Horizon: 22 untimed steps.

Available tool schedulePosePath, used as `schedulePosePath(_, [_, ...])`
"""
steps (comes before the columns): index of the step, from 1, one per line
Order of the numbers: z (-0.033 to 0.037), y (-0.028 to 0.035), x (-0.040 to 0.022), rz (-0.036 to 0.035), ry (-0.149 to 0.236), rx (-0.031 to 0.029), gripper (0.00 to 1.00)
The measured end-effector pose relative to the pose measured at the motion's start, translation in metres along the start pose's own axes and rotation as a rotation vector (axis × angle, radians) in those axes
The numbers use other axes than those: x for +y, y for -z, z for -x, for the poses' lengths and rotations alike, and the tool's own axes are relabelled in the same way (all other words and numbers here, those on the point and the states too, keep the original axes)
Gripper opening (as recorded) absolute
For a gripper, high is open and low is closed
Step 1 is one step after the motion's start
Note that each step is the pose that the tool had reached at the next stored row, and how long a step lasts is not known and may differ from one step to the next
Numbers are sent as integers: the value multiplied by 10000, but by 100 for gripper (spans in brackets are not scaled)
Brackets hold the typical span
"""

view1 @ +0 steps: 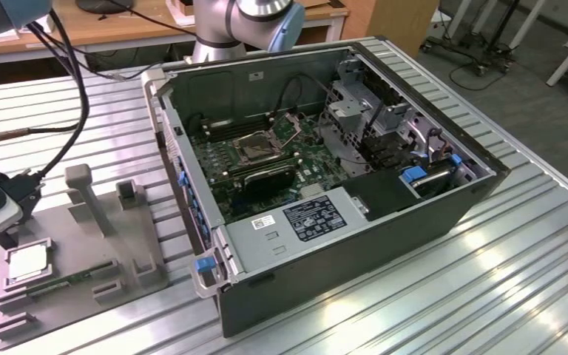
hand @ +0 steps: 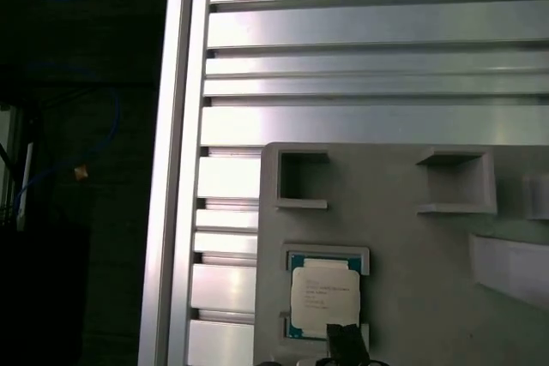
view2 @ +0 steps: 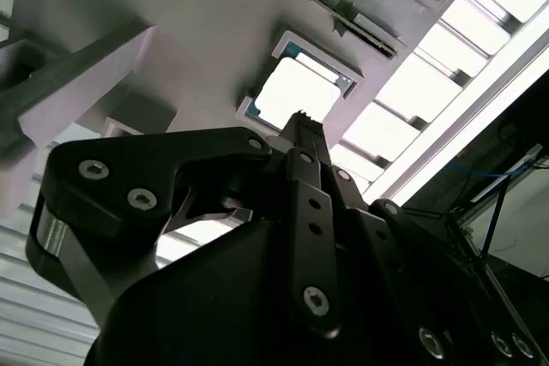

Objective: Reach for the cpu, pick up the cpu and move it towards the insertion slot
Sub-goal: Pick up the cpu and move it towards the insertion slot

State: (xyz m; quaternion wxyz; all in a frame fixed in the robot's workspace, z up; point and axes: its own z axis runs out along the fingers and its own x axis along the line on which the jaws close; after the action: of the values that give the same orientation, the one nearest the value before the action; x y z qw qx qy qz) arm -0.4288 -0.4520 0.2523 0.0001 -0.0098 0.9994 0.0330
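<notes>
Gripper at cpu edge, claw state unclear; exterior view w/ insertion slot.

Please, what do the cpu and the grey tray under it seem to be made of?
The cpu: probably metal on top, a pale, smooth, faintly shiny lid, with a bluish-green board edge around it. The tray: likely plastic, matte, uniform grey with moulded recesses.

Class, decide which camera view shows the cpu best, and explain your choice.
The first wrist view: the cpu lies face-on, its metal top and greenish border plain. The second wrist view shows it at a slant, glared white. The exterior view shows it small, at that view's left.
</notes>
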Motion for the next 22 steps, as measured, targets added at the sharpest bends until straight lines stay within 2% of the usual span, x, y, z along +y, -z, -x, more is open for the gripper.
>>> schedulePosePath(3, [0,-33,-2,1,0,-1,10])
schedulePosePath(9, [-30,-58,-3,0,-1,-1,10])
schedulePosePath(22, [-44,-182,-11,21,0,-2,10])
